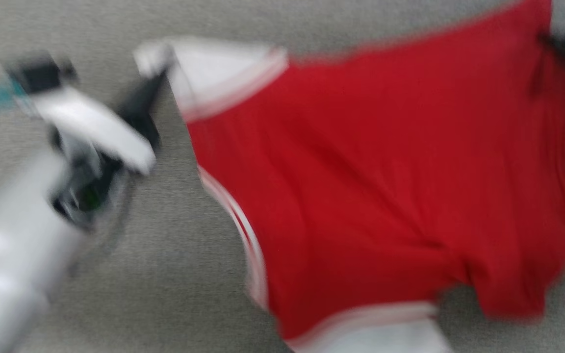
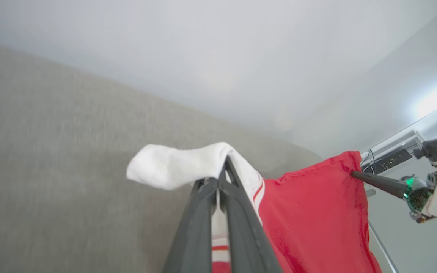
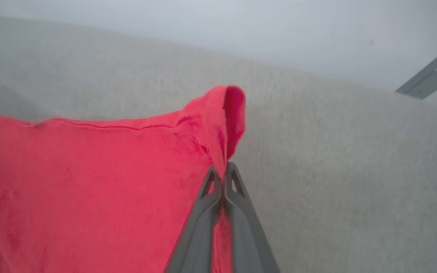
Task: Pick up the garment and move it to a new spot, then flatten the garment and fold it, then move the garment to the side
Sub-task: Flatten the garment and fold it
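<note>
The left gripper (image 2: 224, 167) is pinching the white sleeve at one upper corner of the garment (image 1: 385, 171), fingers pressed together on the cloth, with the sleeve end flopping over their tips. The right gripper (image 3: 224, 170) is clamping the red edge at the garment's opposite upper corner, a fold peaking above its closed tips. Gripping two well-separated corners is drawing the top edge fairly straight, so the red body is hanging spread rather than bunching. It is seemingly hanging over the grey surface (image 1: 165, 274) beneath the garment, though the head view is too blurred to tell whether the hem is touching. This hold is probably setting up a carry and a flat lay-down.
</note>
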{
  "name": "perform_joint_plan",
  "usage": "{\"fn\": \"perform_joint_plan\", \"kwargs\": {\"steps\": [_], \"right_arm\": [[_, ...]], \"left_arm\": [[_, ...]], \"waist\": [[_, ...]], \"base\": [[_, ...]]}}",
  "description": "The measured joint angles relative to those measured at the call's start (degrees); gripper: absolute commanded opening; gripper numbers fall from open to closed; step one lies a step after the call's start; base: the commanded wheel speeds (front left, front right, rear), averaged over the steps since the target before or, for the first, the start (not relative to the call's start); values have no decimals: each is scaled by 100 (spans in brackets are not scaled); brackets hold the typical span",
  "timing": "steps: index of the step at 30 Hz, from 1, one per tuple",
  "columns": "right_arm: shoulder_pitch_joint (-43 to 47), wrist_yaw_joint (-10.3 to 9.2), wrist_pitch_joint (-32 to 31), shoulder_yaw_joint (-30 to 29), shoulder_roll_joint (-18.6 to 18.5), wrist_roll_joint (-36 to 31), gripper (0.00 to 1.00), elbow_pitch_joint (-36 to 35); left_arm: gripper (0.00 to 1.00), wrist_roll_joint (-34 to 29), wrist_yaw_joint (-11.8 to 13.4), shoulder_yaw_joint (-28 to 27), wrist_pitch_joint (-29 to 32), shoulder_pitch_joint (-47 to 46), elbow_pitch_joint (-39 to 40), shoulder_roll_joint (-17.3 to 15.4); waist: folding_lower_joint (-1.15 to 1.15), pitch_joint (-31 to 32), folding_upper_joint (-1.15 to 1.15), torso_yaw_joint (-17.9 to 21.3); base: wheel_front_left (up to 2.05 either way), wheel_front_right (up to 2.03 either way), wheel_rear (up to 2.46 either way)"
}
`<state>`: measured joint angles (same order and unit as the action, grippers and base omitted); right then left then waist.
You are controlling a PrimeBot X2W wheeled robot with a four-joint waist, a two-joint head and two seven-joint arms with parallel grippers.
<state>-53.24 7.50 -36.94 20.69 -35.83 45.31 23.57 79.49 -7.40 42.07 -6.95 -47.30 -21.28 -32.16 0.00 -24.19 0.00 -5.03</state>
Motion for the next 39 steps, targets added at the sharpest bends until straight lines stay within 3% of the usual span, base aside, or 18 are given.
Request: {"fn": "perform_joint_plan", "kwargs": {"steps": [5, 13, 19, 21, 25, 30, 37, 39], "right_arm": [[-1291, 0, 531, -141, 226, -87, 0, 605], [-2770, 1, 1907, -315, 668, -655, 0, 1707], [-3457, 1, 2914, -637, 824, -929, 0, 2335], [-3521, 2, 2996, -598, 891, -948, 0, 2525], [-3294, 1, 3043, -336, 904, -850, 0, 2652], [-2346, 0, 3040, 134, 782, -457, 0, 2481], [-271, 0, 3054, 626, 254, 383, 0, 1575], [650, 0, 3045, 664, -73, 721, 0, 1038]], "left_arm": [[0, 143, 0, -423, 98, -1488, -644, 74], [0, 109, 0, -816, -36, -3531, -1703, 339], [0, 171, -11, -984, -299, -4242, -1674, 464], [0, 302, -14, -1018, -308, -4258, -1549, 466], [0, 410, -14, -786, -104, -3730, -1302, 371], [0, 747, -14, -583, -118, -2330, -525, 185], [0, 1091, -9, -313, -521, 294, 951, -205], [0, 1081, -10, -230, -660, 1254, 1638, -392]], "waist": [[0, -217, 0, 179], [0, -389, 0, 418], [0, -353, 0, 458], [0, -309, 0, 460], [0, -213, 0, 459], [0, -58, 0, 458], [0, 261, 0, 408], [0, 408, 0, 352]], "base": [[0, 0, 0], [0, 0, 0], [0, 0, 0], [0, 0, 0], [0, 0, 0], [0, 0, 0], [0, 0, 0], [0, 0, 0]]}}
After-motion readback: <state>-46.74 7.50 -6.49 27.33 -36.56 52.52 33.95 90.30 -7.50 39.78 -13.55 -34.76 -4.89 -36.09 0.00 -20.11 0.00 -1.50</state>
